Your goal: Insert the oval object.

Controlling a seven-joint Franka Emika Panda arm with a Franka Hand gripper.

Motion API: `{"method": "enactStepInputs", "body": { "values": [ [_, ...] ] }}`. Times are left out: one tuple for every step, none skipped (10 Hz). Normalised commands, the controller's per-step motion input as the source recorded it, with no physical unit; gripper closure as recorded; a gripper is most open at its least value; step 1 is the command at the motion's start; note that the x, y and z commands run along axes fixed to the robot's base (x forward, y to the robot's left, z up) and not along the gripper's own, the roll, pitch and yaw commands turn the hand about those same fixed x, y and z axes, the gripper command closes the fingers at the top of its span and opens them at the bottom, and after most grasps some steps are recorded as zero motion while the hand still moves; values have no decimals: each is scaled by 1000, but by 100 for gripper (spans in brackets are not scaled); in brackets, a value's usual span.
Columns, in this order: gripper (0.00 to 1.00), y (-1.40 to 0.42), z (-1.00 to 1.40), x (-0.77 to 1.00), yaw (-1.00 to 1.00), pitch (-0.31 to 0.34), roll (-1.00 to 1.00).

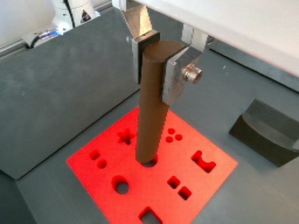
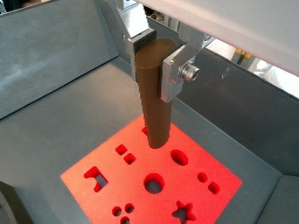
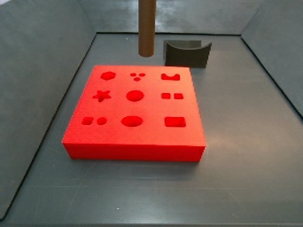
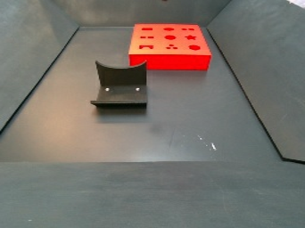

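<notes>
Grey metal flooring [image 4: 167, 134] is seen under everything, walled on its sides. Upon it a red block [image 3: 136, 111] with cut-out shapes is laid flat, also seen in a wrist view [image 1: 158, 175]. Behind the block in a side view the fixture [image 3: 187, 53] is stood; it is seen nearer the camera, well apart from the block, in a side view [image 4: 119, 85]. The oval object [image 1: 153, 101] is held upright and is pinched between the silver fingers [image 1: 177, 74] of the gripper [image 2: 160, 57], which is poised above the block and pointed straight down. The rod's lower end [image 3: 147, 31] is seen hanging clear above the block's middle.
</notes>
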Motion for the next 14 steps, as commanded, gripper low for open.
{"method": "enactStepInputs", "body": {
  "values": [
    [100, -126, 51, -240, -300, -99, 0],
    [100, -43, 286, -6, -886, -87, -30],
    [100, 6, 314, 43, -906, -93, -194],
    [100, 17, 331, 46, -920, -94, -177],
    [100, 17, 329, 49, -920, -93, -180],
    [100, 9, 320, 49, -931, -86, -173],
    [100, 0, 271, 51, -923, -69, -209],
    [100, 0, 126, 74, -817, -166, -213],
    [100, 0, 109, 80, -780, -199, -236],
    [100, 0, 0, 106, -671, -307, -176],
    [100, 0, -23, 151, -514, -470, -41],
    [100, 0, 0, 169, -374, -500, -94],
    [100, 0, 17, 114, -349, -500, -13],
    [100, -9, 66, 243, -529, -500, 337]
  ]
}}
